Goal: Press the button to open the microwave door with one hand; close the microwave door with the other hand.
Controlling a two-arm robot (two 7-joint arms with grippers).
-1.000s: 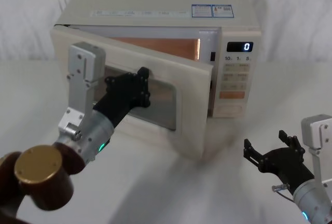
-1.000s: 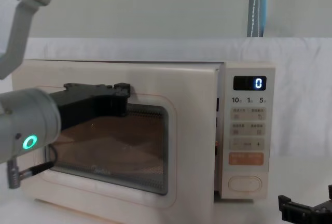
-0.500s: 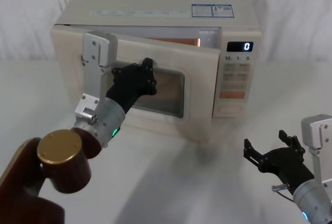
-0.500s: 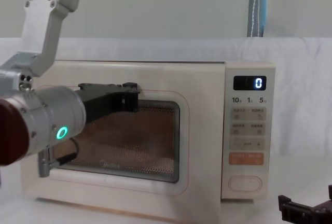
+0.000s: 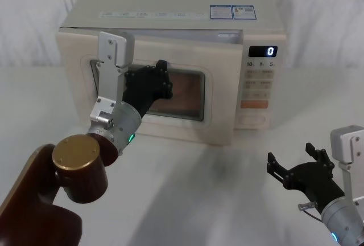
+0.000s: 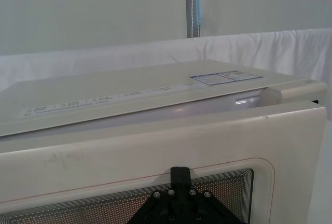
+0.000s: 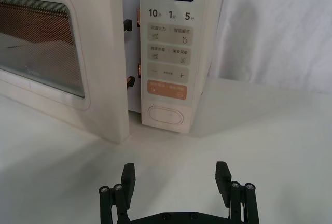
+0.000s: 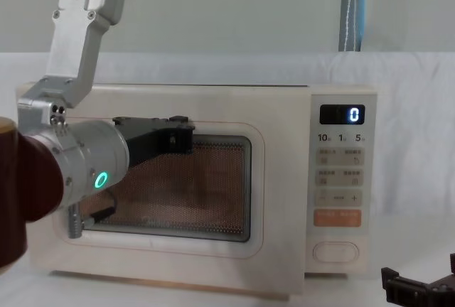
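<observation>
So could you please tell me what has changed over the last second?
The left gripper, pressed on the door, has swung it from well ajar to almost shut; a small gap remains by the panel. The right gripper stayed open and parked low on the right, and the display still reads 0.

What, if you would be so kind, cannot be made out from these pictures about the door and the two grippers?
- Left gripper: whether its fingers are open or shut; head and chest views show its dark body against the microwave door, and the left wrist view's edge cuts it off.
- Door latching: the right wrist view shows a gap beside the control panel, and the latch hooks are still outside their slots.
- Keypad labels: too small to read.
- Right gripper: open, low before the button.
</observation>
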